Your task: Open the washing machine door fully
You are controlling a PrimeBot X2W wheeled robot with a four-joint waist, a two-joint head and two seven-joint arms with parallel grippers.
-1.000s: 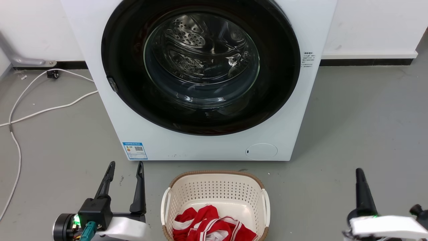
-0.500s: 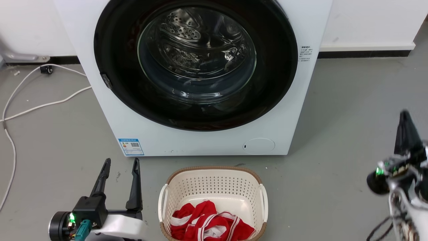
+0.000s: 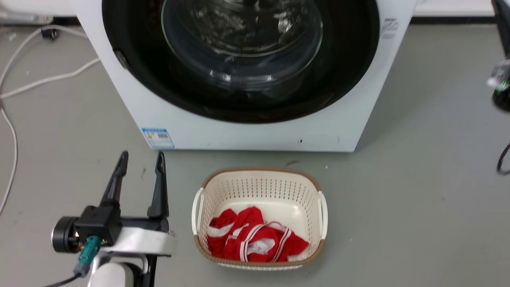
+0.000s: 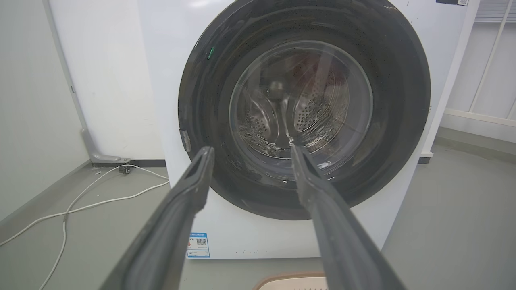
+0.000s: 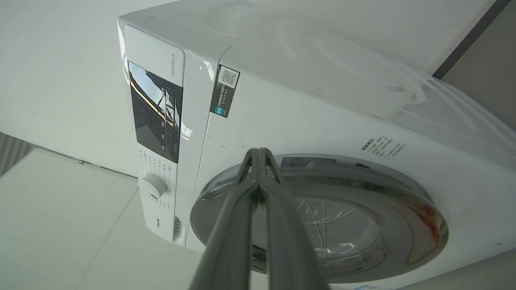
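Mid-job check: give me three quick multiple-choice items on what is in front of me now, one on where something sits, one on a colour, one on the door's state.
1. Where does the laundry basket stand relative to the washing machine?
A. On top of it
B. On the floor just in front of it
C. On a shelf beside it

2. What colour is the garment in the basket?
A. Blue
B. Green
C. Red with white stripes

3. What state is the washing machine door in?
A. Shut against the machine's front
B. Swung wide open
C. Taken off and lying flat

Answers:
1 B: the head view shows it on the floor before the machine's front.
2 C: red cloth with white bands lies inside.
3 A: the black ring sits flat on the white front in the left wrist view.
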